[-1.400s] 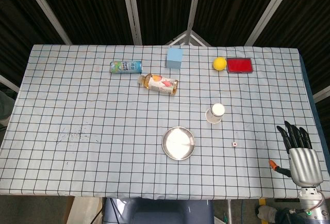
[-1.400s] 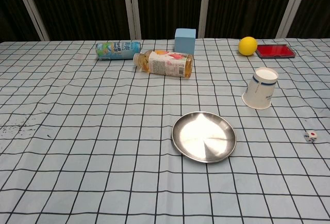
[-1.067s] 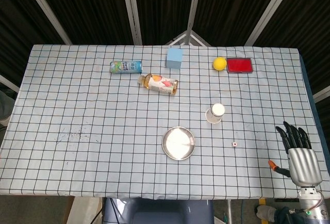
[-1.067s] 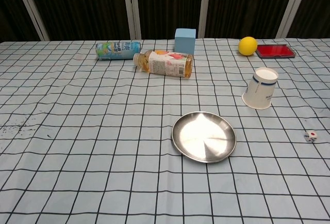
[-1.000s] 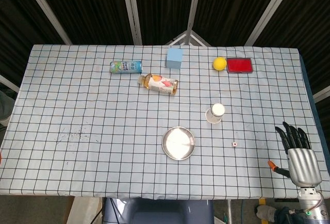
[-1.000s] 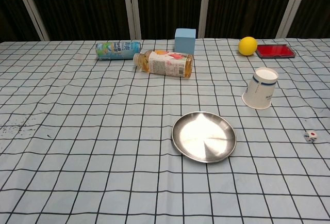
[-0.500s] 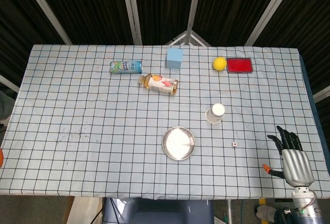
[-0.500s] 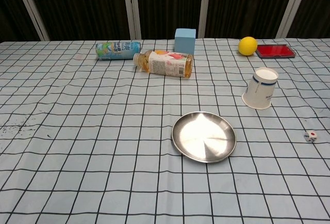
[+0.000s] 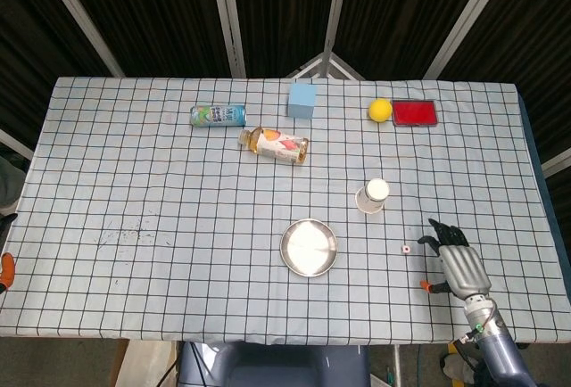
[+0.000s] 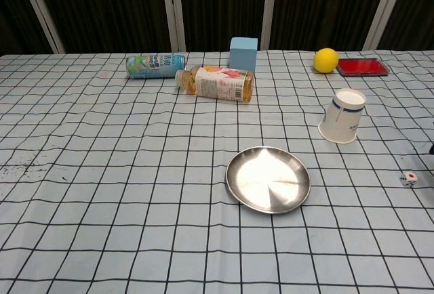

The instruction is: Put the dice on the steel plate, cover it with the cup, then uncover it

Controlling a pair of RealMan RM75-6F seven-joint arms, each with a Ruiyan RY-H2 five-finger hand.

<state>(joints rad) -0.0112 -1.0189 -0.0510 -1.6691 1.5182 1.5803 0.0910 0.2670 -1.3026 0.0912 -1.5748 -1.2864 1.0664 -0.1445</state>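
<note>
– Where is the dice (image 9: pixel 405 249) found?
– It is seen on the checked surface (image 9: pixel 161 191), to the right of the steel plate (image 9: pixel 309 247) and apart from it. It is a tiny cube, so no long side can be picked out. Red dots are seen on it in the chest view, but which face is up cannot be told.

– Has any part of the job been done?
– None is judged to be done. The steel plate is bare. The dice has not been lifted. The cup (image 9: pixel 373 195) has not been moved.

– How is the cup set?
– It is stood upside down, far from the plate and a bit right. Its wide mouth is pressed to the surface and its flat bottom is pointed up.

– What about the right robot hand (image 9: pixel 457 263)?
– It is seen just right of the dice, not touching it. Its fingers are spread and pointed toward the far side. Nothing is held.

– And the left robot hand (image 9: pixel 4 267)?
– Only a small bit is seen at the left edge. Open or closed cannot be told.

– What is left?
– All three steps: dice on plate, cup over it, cup off.
</note>
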